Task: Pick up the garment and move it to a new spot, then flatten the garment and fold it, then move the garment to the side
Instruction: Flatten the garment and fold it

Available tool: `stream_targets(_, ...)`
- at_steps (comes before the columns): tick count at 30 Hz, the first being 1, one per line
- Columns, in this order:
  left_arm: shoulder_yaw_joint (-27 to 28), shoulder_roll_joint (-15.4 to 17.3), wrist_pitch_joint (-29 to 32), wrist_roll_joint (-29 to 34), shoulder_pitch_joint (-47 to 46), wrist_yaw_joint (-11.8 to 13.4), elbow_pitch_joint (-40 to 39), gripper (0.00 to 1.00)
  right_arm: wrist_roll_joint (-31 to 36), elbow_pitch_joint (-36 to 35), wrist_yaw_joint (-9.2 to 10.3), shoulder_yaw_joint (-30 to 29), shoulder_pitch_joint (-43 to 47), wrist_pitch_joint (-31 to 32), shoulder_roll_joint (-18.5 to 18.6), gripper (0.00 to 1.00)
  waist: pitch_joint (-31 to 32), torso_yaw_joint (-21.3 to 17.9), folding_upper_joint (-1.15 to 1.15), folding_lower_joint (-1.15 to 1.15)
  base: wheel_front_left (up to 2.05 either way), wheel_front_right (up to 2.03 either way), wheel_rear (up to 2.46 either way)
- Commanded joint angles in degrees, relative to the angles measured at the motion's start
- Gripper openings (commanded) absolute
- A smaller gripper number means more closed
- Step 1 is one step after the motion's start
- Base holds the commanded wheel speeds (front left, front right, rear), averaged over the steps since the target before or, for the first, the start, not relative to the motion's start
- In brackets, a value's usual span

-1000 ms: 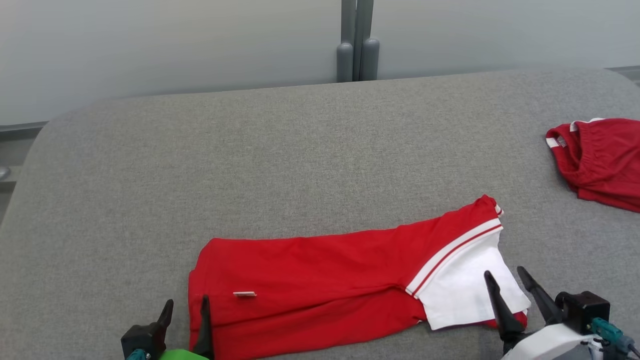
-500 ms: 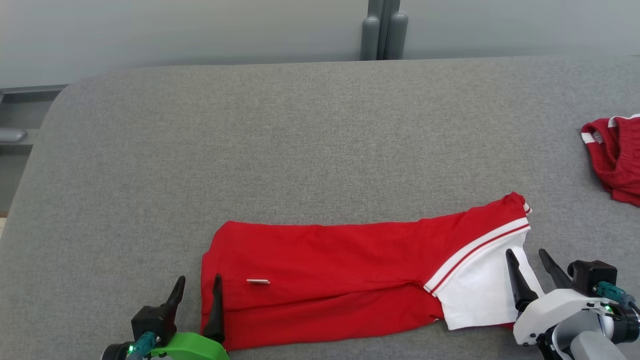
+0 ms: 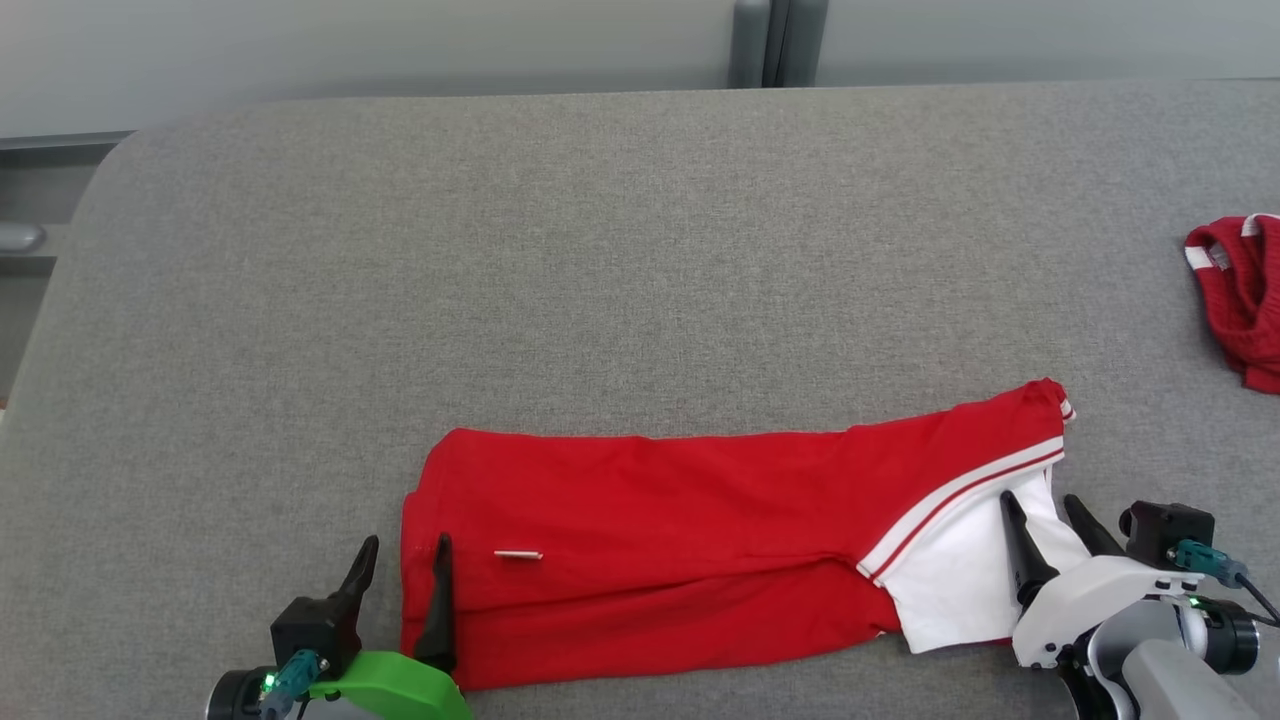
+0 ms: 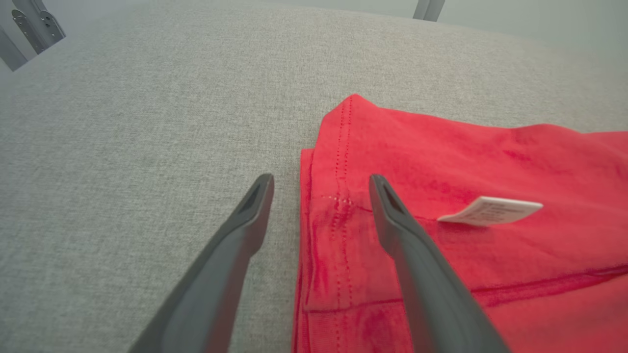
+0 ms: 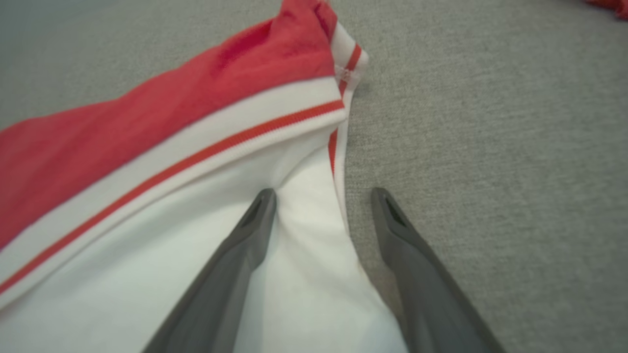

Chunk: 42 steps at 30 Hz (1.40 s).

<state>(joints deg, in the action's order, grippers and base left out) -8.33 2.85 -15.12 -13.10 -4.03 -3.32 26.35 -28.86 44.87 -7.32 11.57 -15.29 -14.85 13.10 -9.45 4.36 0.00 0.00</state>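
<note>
— Near the front edge of the desk, what do you have?
— A red garment, folded into a long strip, stretching from my left claw to my right claw. Its red end is at the left one, its white panel with a red-and-white stripe at the right one.
— And the claws?
— Both spread wide, holding nothing. The left straddles the garment's left edge: one finger over bare desk, the other over red cloth, near a small white label. The right straddles the white panel's outer edge: one finger over white, the other over desk. Whether the tips press down I cannot tell.
— What else is around?
— Another red piece of clothing lies well apart at the desk's far right. Behind the desk I see a pale wall and a grey post.
</note>
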Motion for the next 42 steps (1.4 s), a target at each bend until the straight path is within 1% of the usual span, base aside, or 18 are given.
stream_targets(1, -0.1, 0.1, 0.0, 0.3, -0.7, -0.2, -0.1, 1.0, -0.6, 2.1, -0.3, 2.1, 1.0, 1.6, -1.7, 0.98, -0.2, 0.2, 0.0, 0.0, 0.0, 0.0, 0.0)
stream_targets(2, -0.2, 0.1, 0.0, 0.3, -0.8, -0.2, -0.1, 1.0, -1.2, 2.3, -0.33, 3.0, 1.0, 1.8, -1.7, 0.65, -0.2, 0.3, 0.0, 0.0, 0.0, 0.0, 0.0)
stream_targets(4, -0.2, 0.1, 0.0, 0.1, -1.0, -0.1, -0.1, 1.0, -2.2, 2.7, -0.37, 4.7, 0.7, 1.9, -1.6, 0.19, -0.3, 0.4, 0.0, 0.0, 0.0, 0.0, 0.0)
stream_targets(5, -0.2, 0.1, 0.0, 0.1, -1.1, -0.1, -0.1, 1.0, -2.8, 2.8, -0.39, 5.5, 0.6, 2.1, -1.6, 0.0, -0.4, 0.4, 0.0, 0.0, 0.0, 0.0, 0.0)
stream_targets(10, -0.5, 0.1, 0.0, -0.3, -1.0, 0.0, 0.1, 1.0, -5.0, 3.9, -0.21, 7.4, 0.1, 1.6, -0.1, 0.0, -0.3, 0.6, 0.0, 0.0, 0.0, 0.0, 0.0)
stream_targets(13, -0.5, 0.1, 0.0, -0.3, -0.9, 0.0, 0.1, 1.0, -6.1, 4.4, -0.08, 7.3, -0.5, 1.1, 0.7, 0.0, -0.1, 0.7, 0.0, 0.0, 0.0, 0.0, 0.0)
stream_targets(20, -0.5, 0.1, 0.0, 0.1, -0.3, -0.4, -0.7, 1.0, -7.4, 5.1, 0.3, 2.6, -2.3, 0.0, 4.5, 0.0, 1.1, 0.1, 0.0, 0.0, 0.0, 0.0, 0.0)
stream_targets(22, -0.6, 0.1, 0.0, 0.1, -0.2, -0.4, -0.9, 1.0, -7.3, 5.0, 0.27, 1.9, -2.5, 0.0, 4.9, 0.0, 1.3, 0.0, 0.0, 0.0, 0.0, 0.0, 0.0)
stream_targets(29, -1.7, 0.1, 0.0, -0.2, 1.2, -0.6, -1.2, 1.0, -5.8, 4.6, -0.09, -4.0, -2.8, -0.3, 7.9, 0.0, 3.0, -1.0, 0.0, 0.0, 0.0, 0.0, 0.0)
stream_targets(32, -1.9, 0.1, 0.0, -0.4, 1.4, -0.6, -1.2, 1.0, -5.0, 2.9, -0.1, -5.0, -2.9, -0.3, 8.4, 0.0, 3.6, -1.3, 0.0, 0.0, 0.0, 0.0, 0.0)
stream_targets(36, -1.9, 0.1, 0.0, -0.8, 2.1, -0.4, -1.0, 1.0, -3.9, -2.3, -0.11, -2.8, -2.4, -0.3, 7.9, 0.0, 4.3, -1.8, 0.0, 0.0, 0.0, 0.0, 0.0)
stream_targets(42, -2.4, 0.1, 0.0, -1.3, 2.7, -0.2, -0.7, 1.0, -3.9, -13.7, -0.12, 6.0, -1.2, 1.1, 6.5, 0.0, 5.1, -2.6, 0.0, 0.0, 0.0, 0.0, 0.0)
